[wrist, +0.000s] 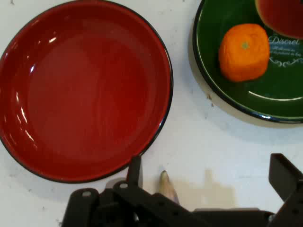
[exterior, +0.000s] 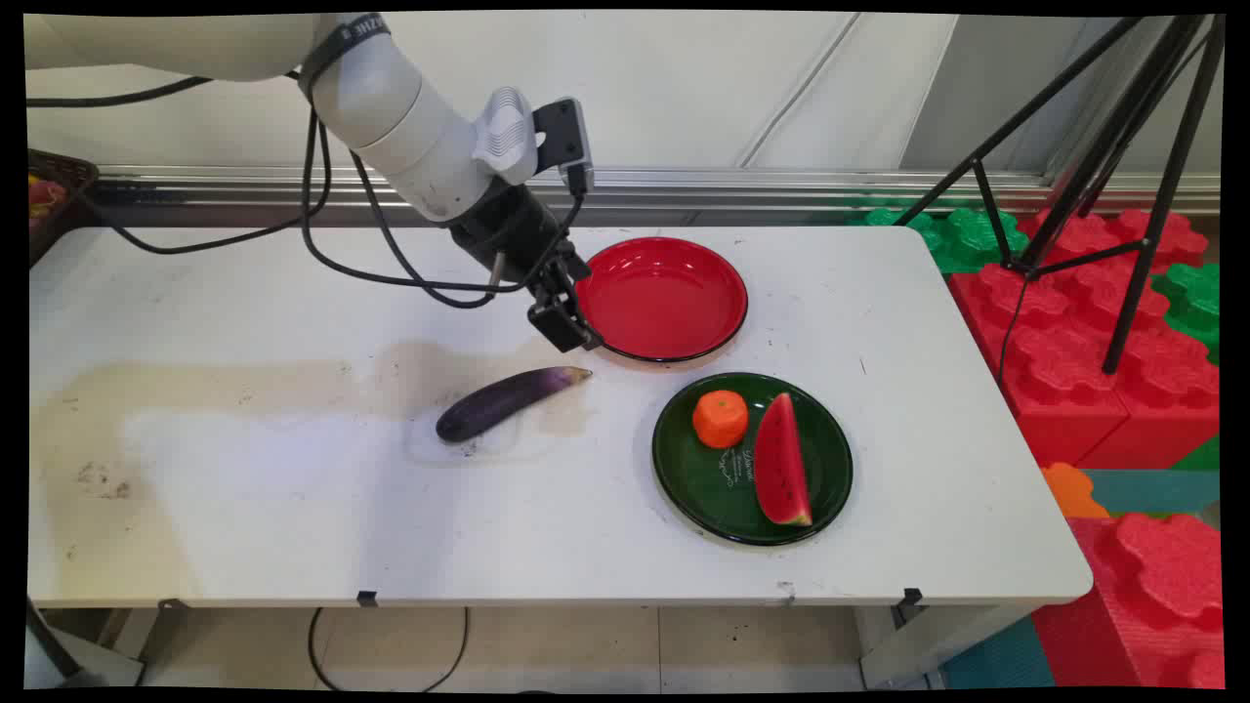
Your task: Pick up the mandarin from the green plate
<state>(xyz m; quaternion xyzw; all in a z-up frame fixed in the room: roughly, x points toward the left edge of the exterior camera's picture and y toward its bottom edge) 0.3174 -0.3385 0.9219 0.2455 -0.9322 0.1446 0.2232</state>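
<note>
Eggplant (exterior: 508,400): a dark purple piece lying on its side on the white surface (exterior: 293,488), near the middle, its pale stem end pointing toward the red plate (exterior: 684,337). In the hand view only its pale tip (wrist: 164,182) shows, between the fingers.

Hand (exterior: 566,327): black, two-fingered, poised above the stem end of the eggplant and the near-left rim of the red plate. It is released, fingers (wrist: 135,170) spread wide, holding nothing; it is well clear of the plate rim.

Red plate: round, black-rimmed, nothing on it, toward the far side of the surface, just beyond the eggplant's stem end.

Green plate (exterior: 703,483): round, dark green, just in front of the red plate and to its right, the two rims close but apart. It carries an orange (exterior: 721,418) on its far-left part and a watermelon slice (exterior: 781,474) beside it, rind to the left.

Black cables (exterior: 322,244) hang from the arm over the surface's far side.
</note>
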